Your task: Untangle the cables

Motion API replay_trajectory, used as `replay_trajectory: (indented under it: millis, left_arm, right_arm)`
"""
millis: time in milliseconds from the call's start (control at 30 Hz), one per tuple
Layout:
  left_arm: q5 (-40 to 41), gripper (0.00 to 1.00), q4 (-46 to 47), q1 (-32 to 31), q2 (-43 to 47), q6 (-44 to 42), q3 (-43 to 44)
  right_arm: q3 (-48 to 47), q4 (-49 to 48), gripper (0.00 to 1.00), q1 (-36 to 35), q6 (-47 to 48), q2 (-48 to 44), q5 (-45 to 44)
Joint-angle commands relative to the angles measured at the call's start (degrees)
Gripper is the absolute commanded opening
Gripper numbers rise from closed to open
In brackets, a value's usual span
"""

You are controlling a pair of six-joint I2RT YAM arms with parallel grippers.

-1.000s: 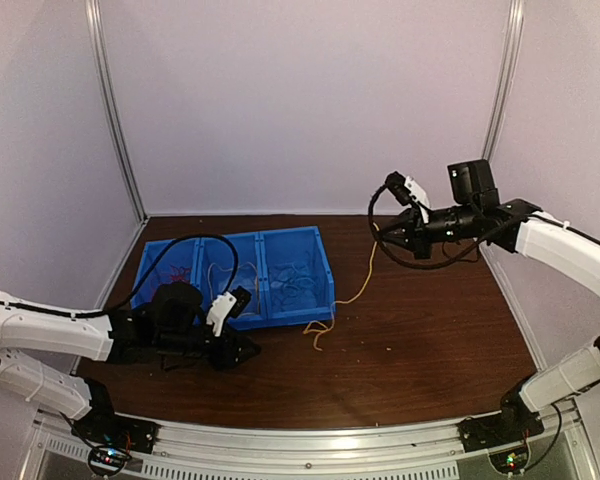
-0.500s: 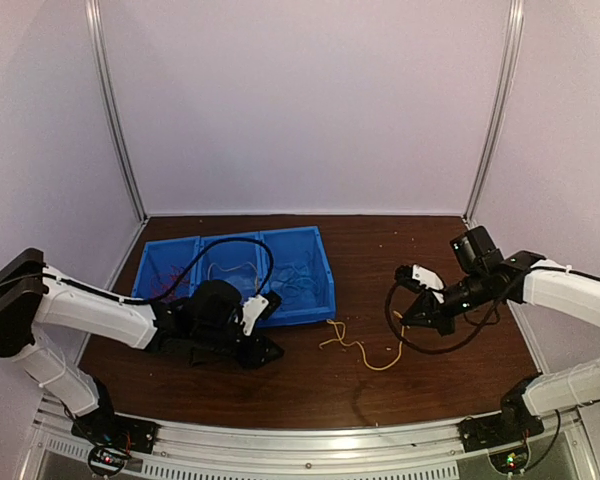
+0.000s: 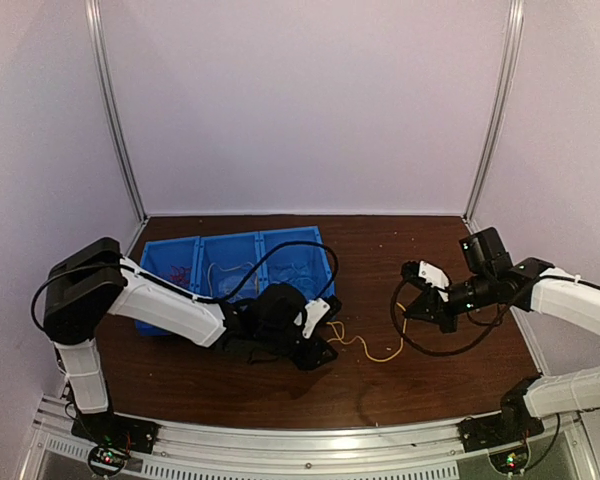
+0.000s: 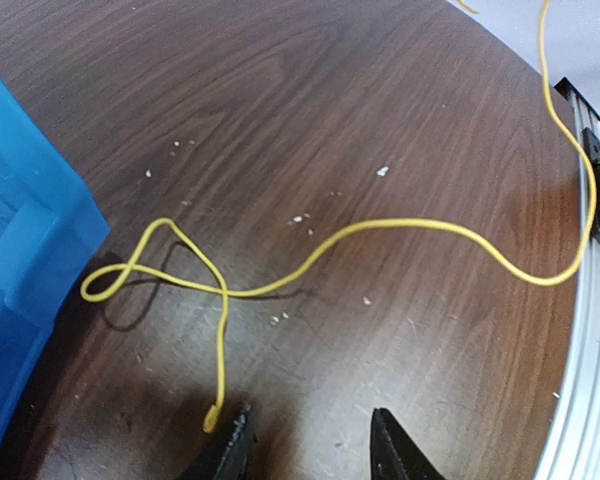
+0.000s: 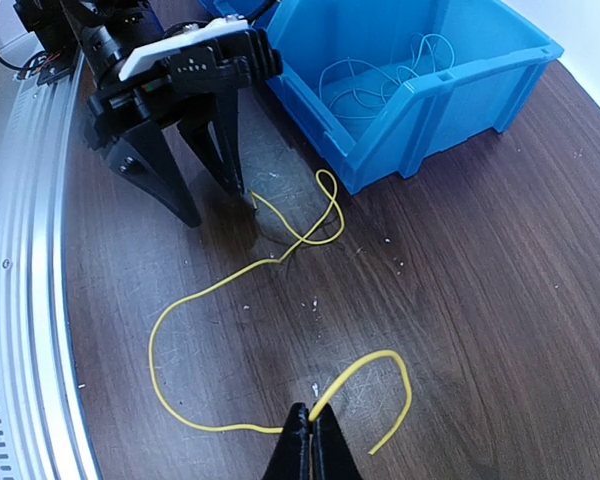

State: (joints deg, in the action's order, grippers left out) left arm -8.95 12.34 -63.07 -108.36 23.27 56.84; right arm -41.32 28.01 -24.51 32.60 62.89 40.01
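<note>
The left gripper (image 3: 325,352) is sweeping rightward along the front of the blue bin (image 3: 230,240). It is moving from near the bin's middle to just past its right front corner. Its arm is stretching out low across the table (image 3: 430,380) as it goes. Its fingers are now standing apart, right beside the near end of the yellow cable (image 3: 365,350).

The right gripper (image 3: 412,308) is coming down from high near the back wall to some way above the table, pinching the cable's other end. The cable, hanging in a long vertical line a second ago, is now lying in a loose curl between the two grippers.
</note>
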Motion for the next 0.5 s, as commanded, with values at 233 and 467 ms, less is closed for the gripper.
replay_trajectory:
  millis: [233, 467]
  left_arm:
    - [4.36, 0.13, -2.91, 0.36, -5.10, -3.41, 4.84]
    - [4.40, 0.11, -4.01, 0.33, 0.44, -4.58, 1.98]
  right_arm:
    - [0.87, -2.30, 0.00, 0.99, -0.96, -1.28, 0.11]
    - [1.00, -2.51, 0.00, 1.47, -1.05, -1.33, 0.07]
